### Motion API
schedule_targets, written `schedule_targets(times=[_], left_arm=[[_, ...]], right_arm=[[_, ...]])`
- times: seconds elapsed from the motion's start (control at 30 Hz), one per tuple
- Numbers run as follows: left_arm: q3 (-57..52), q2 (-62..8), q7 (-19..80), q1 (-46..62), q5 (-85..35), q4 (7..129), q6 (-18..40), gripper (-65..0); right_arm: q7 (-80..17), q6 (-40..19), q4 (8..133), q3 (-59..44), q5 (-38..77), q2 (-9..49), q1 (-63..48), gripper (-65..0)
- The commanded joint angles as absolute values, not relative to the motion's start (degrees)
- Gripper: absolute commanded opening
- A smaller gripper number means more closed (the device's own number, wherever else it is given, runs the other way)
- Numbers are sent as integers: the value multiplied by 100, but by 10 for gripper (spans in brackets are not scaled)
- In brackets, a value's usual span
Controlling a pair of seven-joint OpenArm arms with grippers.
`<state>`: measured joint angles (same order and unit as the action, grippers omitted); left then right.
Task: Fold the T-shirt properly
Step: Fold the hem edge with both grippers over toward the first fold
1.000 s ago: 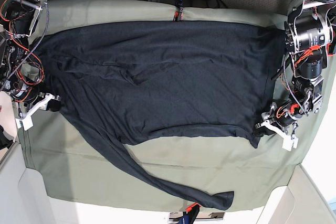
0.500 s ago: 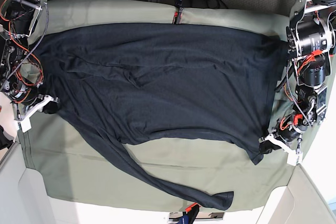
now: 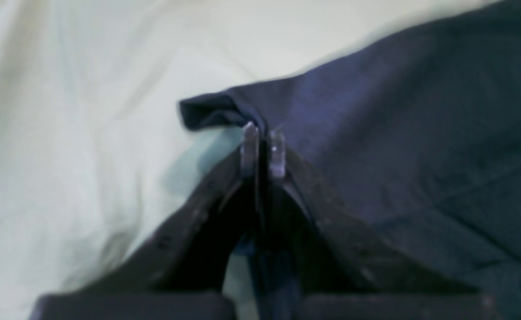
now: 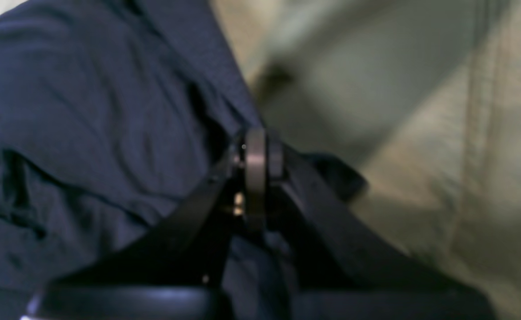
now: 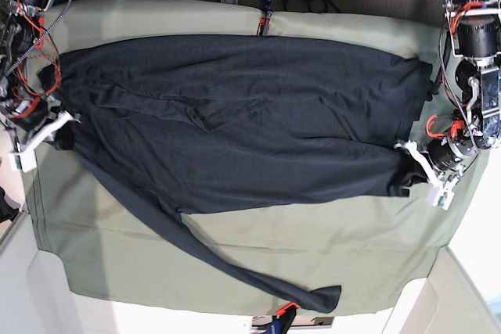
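Pinching opposite lower corners of the T-shirt, the left gripper and right gripper were clamped on soft, limp knit, likely sagging when lifted.

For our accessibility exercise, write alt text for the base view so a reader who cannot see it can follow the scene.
A dark long-sleeved T-shirt lies spread across a sage-green cloth, one sleeve trailing toward the near edge. The left gripper and right gripper each pinch an opposite end of it.
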<state>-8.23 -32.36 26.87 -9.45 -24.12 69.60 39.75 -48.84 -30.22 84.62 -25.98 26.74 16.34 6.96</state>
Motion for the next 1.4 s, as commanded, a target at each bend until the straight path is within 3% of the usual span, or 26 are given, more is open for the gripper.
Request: schedule_targets(times=[0.0,0.3,0.57,1.13,1.17,1.27,1.3,1.37], left_arm=[[-904,-3420,2526,-899,-2438,7334,4000,-650],[-1785,-3494,2528,373,-2311,8803,4000,-650],[-2379,-3492,2530,1109,-2565,8866,4000,-650],[-2408,-3492,2622,1796,-2871,8866,4000,-650],[-2408,-3492,2698,1796,-2985,8866,4000,-650],[-2408,-3494,2971,1793,-3264,8866,4000,-650],[-2408,-3494,3035,1796,-3315,8866,4000,-600],[-2408,-3494,3146,1798,-3374,8866,4000,-504]], right_arm=[[-4755,-3024,8615,-2753,2764,1745,701,-650],[-4786,-3050,8678,-3336,3094,1745,261,-650],[-4816,-3059,8678,-3336,3151,1743,86,-650],[-4781,-3063,8678,-3341,3153,1726,-239,-650],[-4781,-3059,8678,-3341,3153,1728,-239,-628],[-4768,-2974,8678,-3341,3234,1730,-235,-412],[-4748,-2974,8678,-3341,3317,1730,-231,-374],[-4729,-2976,8678,-3341,3518,1730,-187,-359]])
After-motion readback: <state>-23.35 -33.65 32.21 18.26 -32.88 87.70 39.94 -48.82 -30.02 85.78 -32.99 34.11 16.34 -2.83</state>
